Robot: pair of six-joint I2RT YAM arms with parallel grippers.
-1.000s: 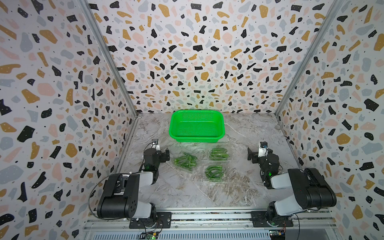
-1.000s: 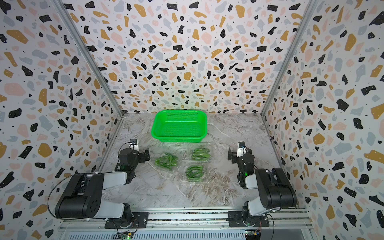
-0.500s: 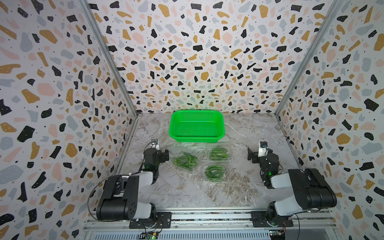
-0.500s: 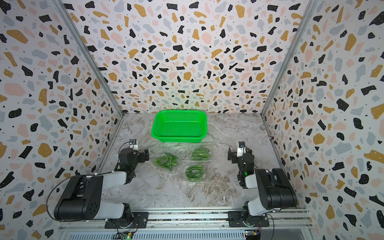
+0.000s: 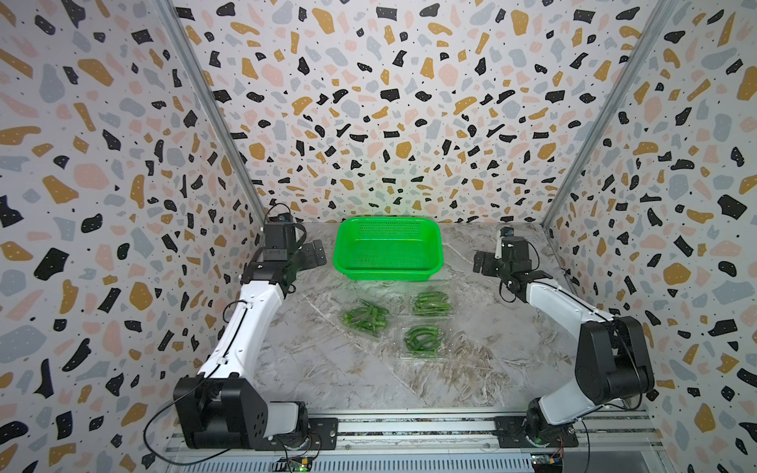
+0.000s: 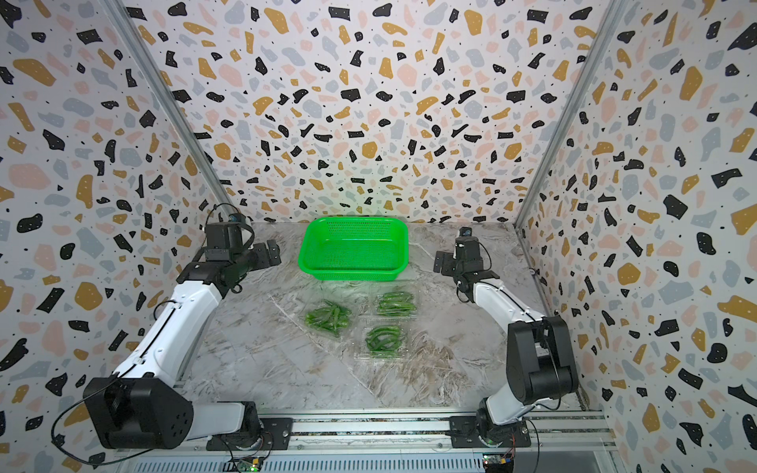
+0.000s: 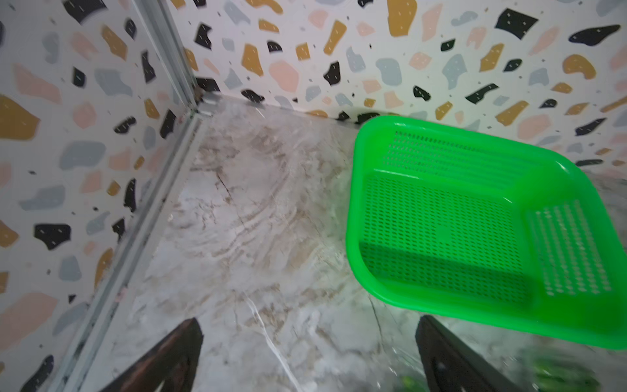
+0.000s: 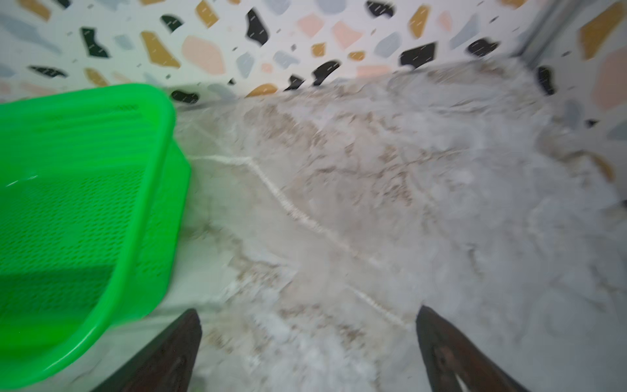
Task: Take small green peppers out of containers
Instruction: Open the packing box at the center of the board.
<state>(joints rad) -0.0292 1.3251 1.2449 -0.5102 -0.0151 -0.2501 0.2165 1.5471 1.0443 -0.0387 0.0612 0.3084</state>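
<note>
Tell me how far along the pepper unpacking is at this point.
Done: nothing yet. All the peppers lie inside the three clear packs on the table, and the basket is empty. In hand: nothing. The left claw and right claw hang open on either side of the basket, apart from the packs. Left: empty every pack of its peppers.

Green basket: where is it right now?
In both top views the green basket sits centre-back on the table, near the rear wall, just behind the three clear pepper packs.
</note>
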